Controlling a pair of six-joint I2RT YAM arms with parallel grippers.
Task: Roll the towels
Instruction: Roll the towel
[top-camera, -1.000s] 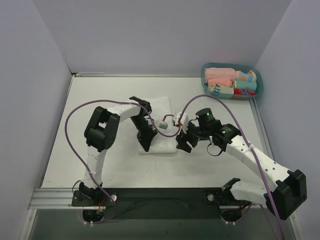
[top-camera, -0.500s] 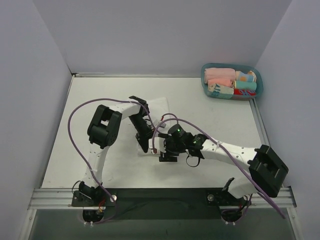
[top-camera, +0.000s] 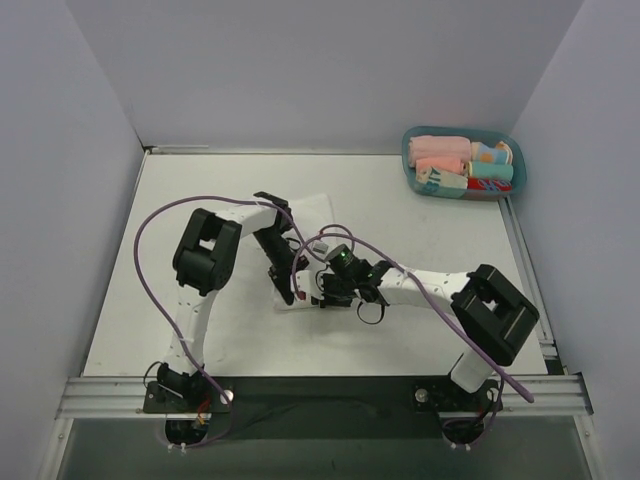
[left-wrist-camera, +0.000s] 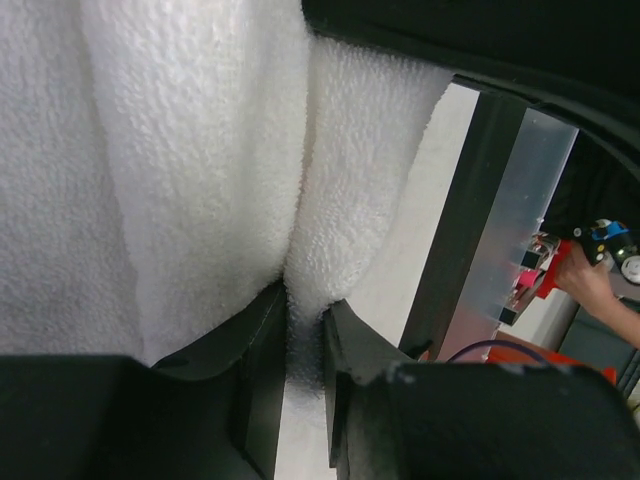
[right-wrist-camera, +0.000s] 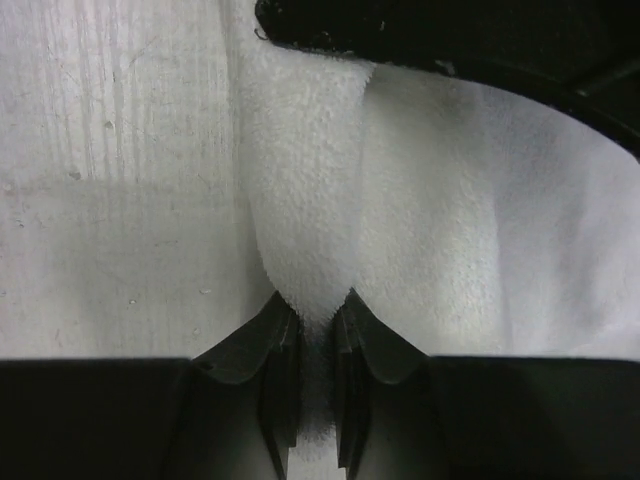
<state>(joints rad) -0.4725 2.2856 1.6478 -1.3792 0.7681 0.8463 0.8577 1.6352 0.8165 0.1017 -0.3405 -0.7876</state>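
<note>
I have both arms folded inward over one white towel (top-camera: 318, 214) lying on the table (top-camera: 250, 345). The two grippers meet at its near edge, close beside each other. The left gripper (top-camera: 287, 293) points down onto the cloth just to the left of the right gripper (top-camera: 322, 297), with only a narrow strip of towel showing between them.

On the left wrist camera, the left gripper (left-wrist-camera: 303, 312) has its fingers (left-wrist-camera: 262, 365) drawn close together, with a raised fold of the towel (left-wrist-camera: 200, 150) nipped between them. The terry pile bulges out on both sides of the tips. Thick rounded folds run away ahead of the fingers and fill most of the view. A strip of bare table (left-wrist-camera: 405, 270) shows only to the right of the fingers.

On the right wrist camera, the right gripper (right-wrist-camera: 315, 312) is likewise nearly closed, its fingers (right-wrist-camera: 280, 345) pinching a narrow ridge of the towel (right-wrist-camera: 420, 210). That ridge rises straight ahead from the tips. The rest of the cloth spreads ahead and to the right of them, while the bare table (right-wrist-camera: 110, 150) lies to their left. I cannot tell how many layers either pinch takes in.

Well apart from both grippers, beyond the right one and off to its right, a teal basket (top-camera: 519, 170) sits at the far corner of the table. It holds rolled cloths in pink, blue and other colours.
</note>
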